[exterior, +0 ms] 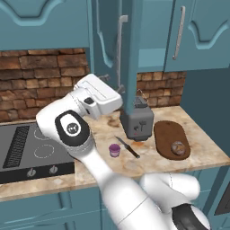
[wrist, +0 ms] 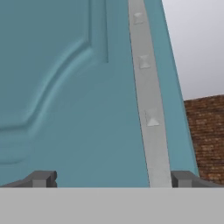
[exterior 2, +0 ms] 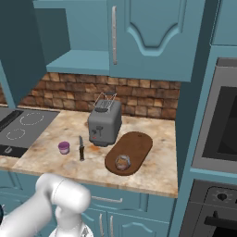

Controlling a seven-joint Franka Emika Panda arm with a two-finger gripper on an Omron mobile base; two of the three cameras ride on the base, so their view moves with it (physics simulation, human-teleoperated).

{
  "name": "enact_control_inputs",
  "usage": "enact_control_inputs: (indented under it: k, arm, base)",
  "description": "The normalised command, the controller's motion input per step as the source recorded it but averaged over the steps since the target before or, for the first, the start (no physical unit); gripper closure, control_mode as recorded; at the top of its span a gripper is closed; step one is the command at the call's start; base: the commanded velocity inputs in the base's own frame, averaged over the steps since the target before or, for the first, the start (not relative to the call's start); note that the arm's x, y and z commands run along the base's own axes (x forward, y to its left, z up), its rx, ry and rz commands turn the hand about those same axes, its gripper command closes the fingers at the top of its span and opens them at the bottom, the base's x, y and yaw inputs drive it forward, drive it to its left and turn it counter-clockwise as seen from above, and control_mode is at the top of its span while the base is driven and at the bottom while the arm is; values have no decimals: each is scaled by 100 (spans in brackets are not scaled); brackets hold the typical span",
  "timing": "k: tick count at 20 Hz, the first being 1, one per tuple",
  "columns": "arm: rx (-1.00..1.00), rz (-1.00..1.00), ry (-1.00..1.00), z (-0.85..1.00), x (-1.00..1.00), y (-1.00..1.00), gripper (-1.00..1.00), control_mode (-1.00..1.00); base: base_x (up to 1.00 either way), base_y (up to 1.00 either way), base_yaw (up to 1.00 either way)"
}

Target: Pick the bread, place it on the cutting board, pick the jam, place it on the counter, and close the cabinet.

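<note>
The bread (exterior: 178, 148) (exterior 2: 122, 162) lies on the near end of the dark oval cutting board (exterior: 167, 134) (exterior 2: 134, 146). On the marbled counter (exterior: 197, 146) (exterior 2: 51, 159) the jam (exterior: 115, 150) (exterior 2: 64, 147) stands upright, left of a knife. One cabinet door (exterior: 133, 54) (wrist: 65, 87) is swung out over the counter, and its inner shelf (exterior 2: 78, 61) is bare. My gripper (exterior: 112, 83) (wrist: 113, 179) is open, held up close against that door's panelled face with nothing between its fingers. The fingertips (wrist: 41, 178) stand wide apart.
A grey toaster (exterior: 137, 123) (exterior 2: 105, 122) stands between the jam and the board, with a black-handled knife (exterior: 127, 147) (exterior 2: 81, 149) beside it. The black stovetop (exterior: 31, 152) (exterior 2: 21, 125) is at the left. An oven column (exterior 2: 222, 129) bounds the right. The neighbouring cabinet door (exterior 2: 152, 37) is closed.
</note>
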Motion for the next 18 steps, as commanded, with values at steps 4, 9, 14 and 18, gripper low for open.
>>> enact_control_inputs:
  k: [4,9,14,18]
  arm:
    - [0,4,0,0,7,-42,-100,-100]
    - [0,7,0,0,5,-50,-100,-100]
    - [0,10,0,0,3,-50,-100,-100]
    - [0,9,0,0,5,-45,-100,-100]
  base:
    - [0,0,0]
    - [0,0,0]
    - [0,0,0]
    - [0,0,0]
